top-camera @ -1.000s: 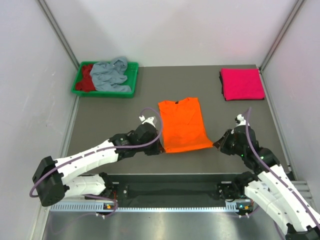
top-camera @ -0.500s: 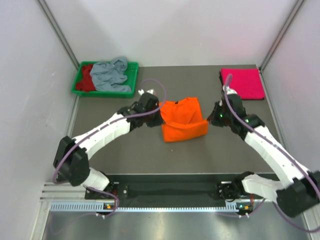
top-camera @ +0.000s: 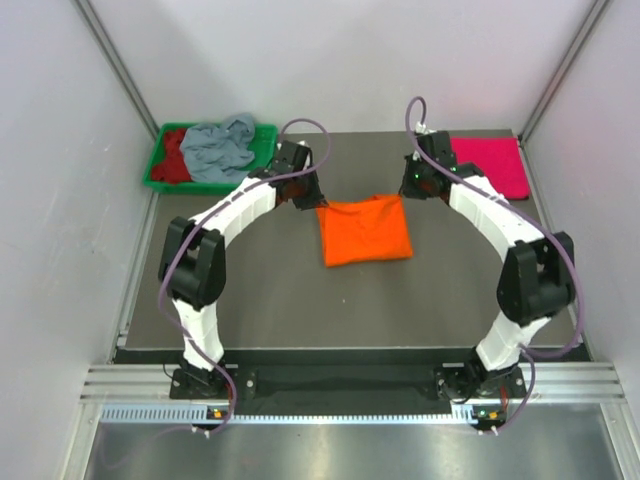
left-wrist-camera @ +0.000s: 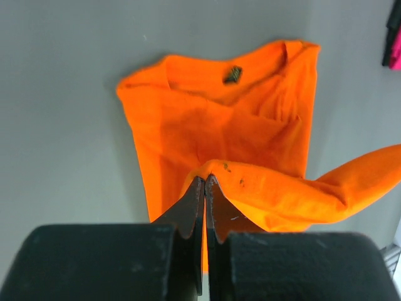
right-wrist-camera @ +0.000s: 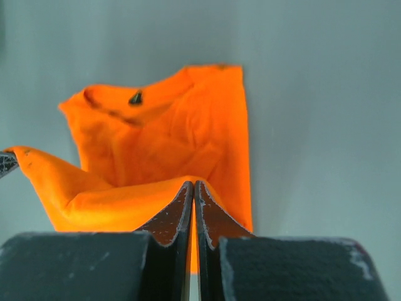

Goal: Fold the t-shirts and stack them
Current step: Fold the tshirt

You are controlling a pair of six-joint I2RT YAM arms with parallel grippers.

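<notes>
A bright orange t-shirt [top-camera: 365, 232] lies mid-table, doubled over so that its near hem is raised above the collar end. My left gripper [top-camera: 313, 201] is shut on the hem's left corner, and my right gripper [top-camera: 408, 190] is shut on the right corner. In the left wrist view the gripper [left-wrist-camera: 205, 179] pinches an orange fold above the orange t-shirt [left-wrist-camera: 213, 119], collar label showing. The right wrist view shows that gripper [right-wrist-camera: 193, 183] pinching the fold over the orange t-shirt [right-wrist-camera: 175, 128]. A magenta t-shirt [top-camera: 488, 163] lies folded at the back right.
A green tray [top-camera: 205, 187] at the back left holds a crumpled grey-blue t-shirt [top-camera: 218, 148] and a dark red t-shirt [top-camera: 172, 160]. White walls close in the grey table [top-camera: 250, 280] on three sides. Both arms stretch far over the table.
Both grippers have carried the orange shirt's near hem away from the bases and toward the collar, folding the shirt in half. Both arms are now stretched out toward the back.
</notes>
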